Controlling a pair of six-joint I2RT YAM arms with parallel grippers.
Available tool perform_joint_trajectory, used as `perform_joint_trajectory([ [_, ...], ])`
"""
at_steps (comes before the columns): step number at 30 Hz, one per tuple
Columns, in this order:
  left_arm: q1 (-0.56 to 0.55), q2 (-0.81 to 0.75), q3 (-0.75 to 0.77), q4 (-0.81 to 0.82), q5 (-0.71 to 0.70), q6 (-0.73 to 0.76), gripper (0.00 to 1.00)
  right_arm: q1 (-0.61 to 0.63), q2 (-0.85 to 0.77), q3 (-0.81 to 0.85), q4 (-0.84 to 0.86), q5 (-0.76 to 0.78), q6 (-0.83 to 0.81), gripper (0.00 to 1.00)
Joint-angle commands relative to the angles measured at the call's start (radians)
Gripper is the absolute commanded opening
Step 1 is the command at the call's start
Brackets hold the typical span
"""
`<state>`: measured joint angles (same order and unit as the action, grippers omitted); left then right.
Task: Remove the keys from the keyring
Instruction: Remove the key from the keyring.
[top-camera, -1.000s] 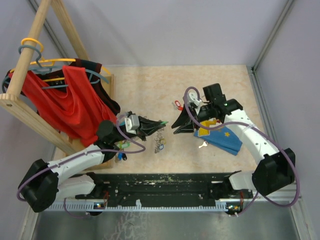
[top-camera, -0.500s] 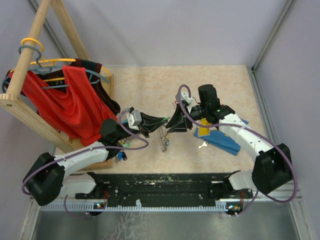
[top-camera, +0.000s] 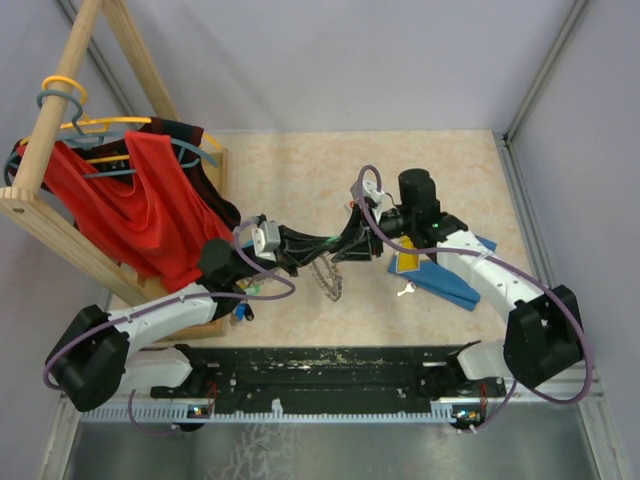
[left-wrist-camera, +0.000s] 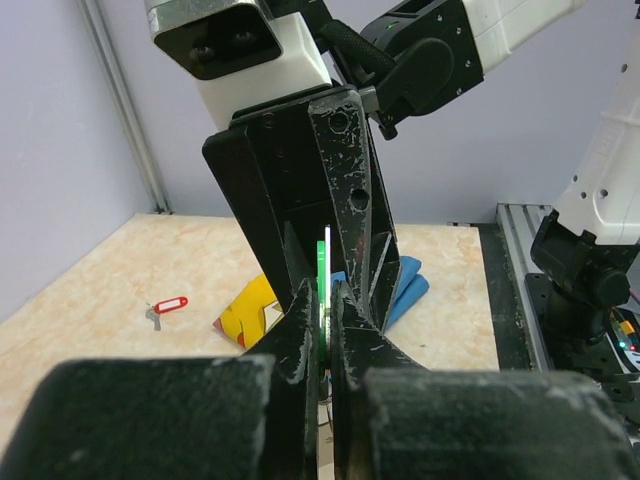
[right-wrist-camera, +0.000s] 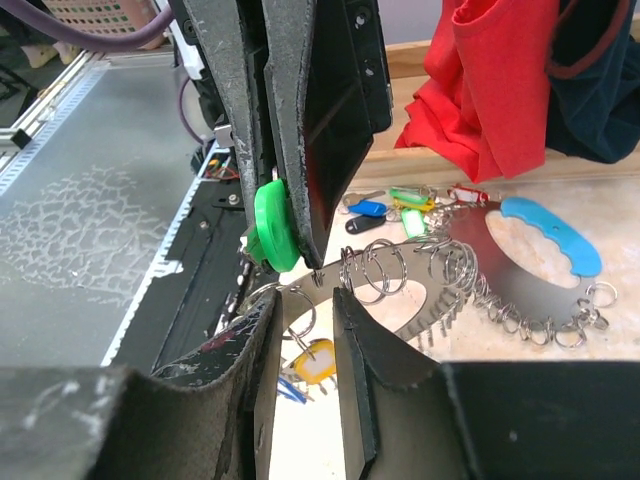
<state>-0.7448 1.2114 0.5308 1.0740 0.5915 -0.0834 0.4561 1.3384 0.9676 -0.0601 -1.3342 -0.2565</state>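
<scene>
Grippers meet nose to nose over the middle of the table. The left gripper is clamped tight on a green-tagged key, with the tag pinched edge-on between its fingers. The keyring hangs right below that tag, a grey ring fringed with silver loops. From above it dangles under the two tips, tilted and well above the tabletop.

The right gripper comes in from the opposite side, jaws apart. Its fingers straddle the near rim of the ring, one loop sitting in the gap between them. I can't tell whether either pad touches metal. A yellow tag shows just beneath that gap.

Loose keys with blue, green and red tags lie together on the table beyond the ring, near the foot of the wooden rack draped with a red garment. One red-tagged key lies alone on the far side, well apart from the rest. A small silver key sits beside the blue and yellow block under the right arm.
</scene>
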Motion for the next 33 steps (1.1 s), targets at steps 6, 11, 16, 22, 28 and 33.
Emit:
perform_joint_trajectory([
  [6,-0.01,-0.018,0.037,0.082,0.016,-0.029,0.0,0.024,0.008,-0.005,0.114,-0.056,0.06,0.26],
  [11,-0.013,-0.01,0.041,0.084,0.016,-0.03,0.0,0.035,0.01,-0.005,0.12,-0.056,0.069,0.25],
  [16,-0.017,-0.012,0.04,0.08,0.007,-0.026,0.0,0.035,0.01,-0.004,0.12,-0.042,0.071,0.19],
  [22,-0.019,-0.023,0.04,0.072,0.006,-0.02,0.0,0.034,0.011,0.0,0.119,-0.046,0.07,0.05],
  [28,-0.02,-0.044,0.05,0.041,0.014,-0.025,0.0,0.029,0.014,0.005,0.122,-0.094,0.083,0.0],
  [33,-0.05,-0.072,0.106,-0.118,-0.07,-0.018,0.0,0.023,0.017,0.01,0.143,-0.104,0.116,0.0],
])
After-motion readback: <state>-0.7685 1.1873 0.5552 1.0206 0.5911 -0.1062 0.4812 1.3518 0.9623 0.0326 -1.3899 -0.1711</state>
